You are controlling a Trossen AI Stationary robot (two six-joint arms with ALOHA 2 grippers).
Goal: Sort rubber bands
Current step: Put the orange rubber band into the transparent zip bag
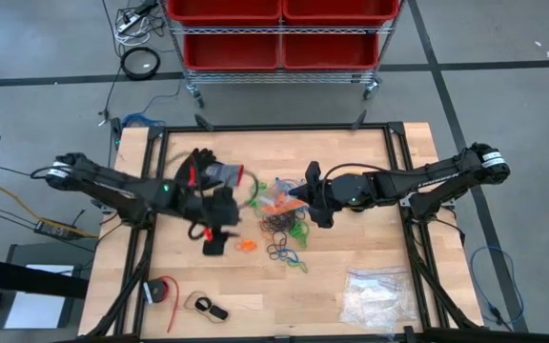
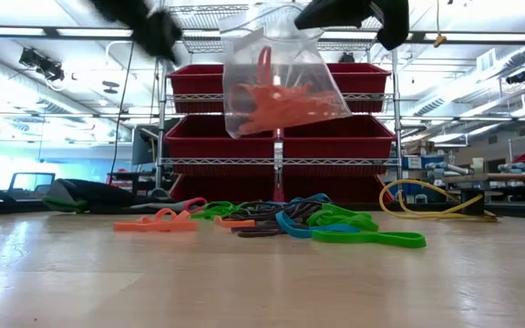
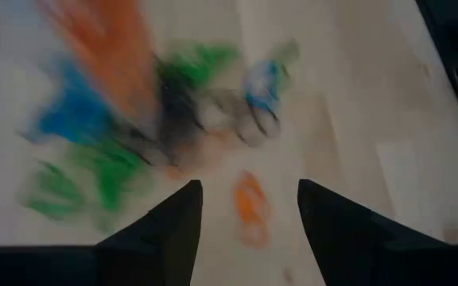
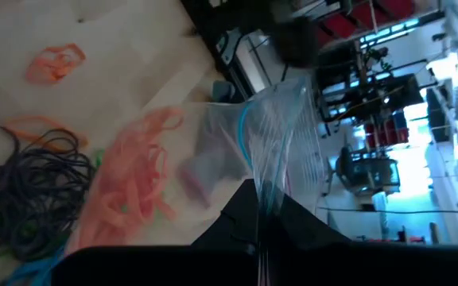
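rubber bands: we see orange, green, blue and black loops
clear bag: we see see-through plastic, orange bands inside
tabletop: we see pale wood with a black frame
bins: we see red
cable: we see yellow

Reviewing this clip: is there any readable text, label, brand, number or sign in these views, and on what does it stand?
No readable text in any view.
Red bins on the wire rack: no label can be seen.
Clear bag of orange rubber bands: no print visible.
Room background in the low view: any signs are too small and blurred to read.
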